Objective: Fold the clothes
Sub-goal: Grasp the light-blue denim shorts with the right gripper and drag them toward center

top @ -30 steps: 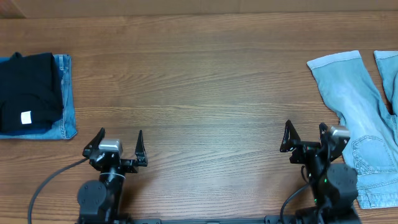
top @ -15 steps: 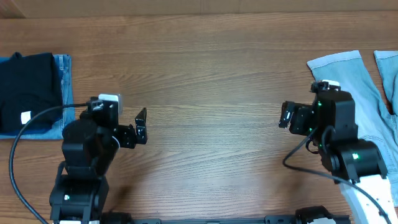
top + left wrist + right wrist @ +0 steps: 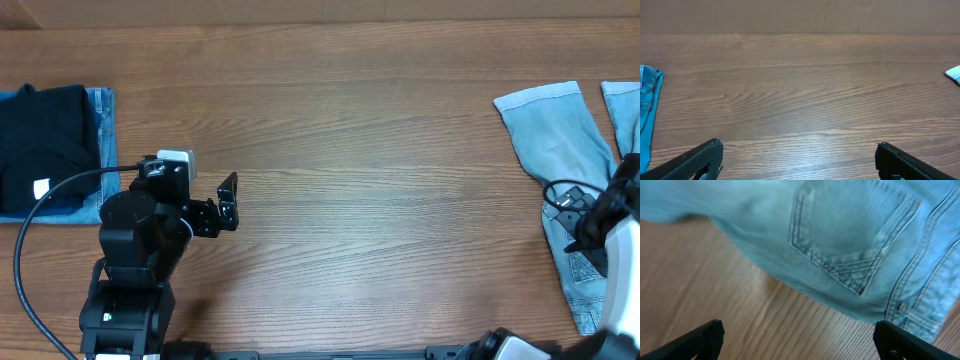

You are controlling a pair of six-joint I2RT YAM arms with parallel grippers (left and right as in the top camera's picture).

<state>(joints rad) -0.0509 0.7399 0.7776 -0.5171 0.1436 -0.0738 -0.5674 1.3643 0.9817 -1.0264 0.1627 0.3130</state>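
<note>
The light washed-blue denim shorts (image 3: 556, 128) lie flat at the table's right edge, legs pointing to the far side. In the right wrist view a back pocket (image 3: 850, 230) and part of the waistband fill the upper frame. My right arm (image 3: 608, 212) hangs over the shorts near the right border. My right gripper (image 3: 799, 326) is open and empty, above the shorts' edge. My left gripper (image 3: 799, 145) is open and empty over bare wood on the left side, and one of its fingers (image 3: 228, 196) shows in the overhead view.
A folded black garment (image 3: 45, 140) with a small white tag lies on a folded darker blue denim piece (image 3: 106, 150) at the far left edge. That denim's edge shows in the left wrist view (image 3: 647, 115). A cable (image 3: 40, 215) loops beside the left arm.
Both arms rose from their low rest pose. The right arm then swung right over the shorts to the frame's edge. The left arm has held still for the last half second.
</note>
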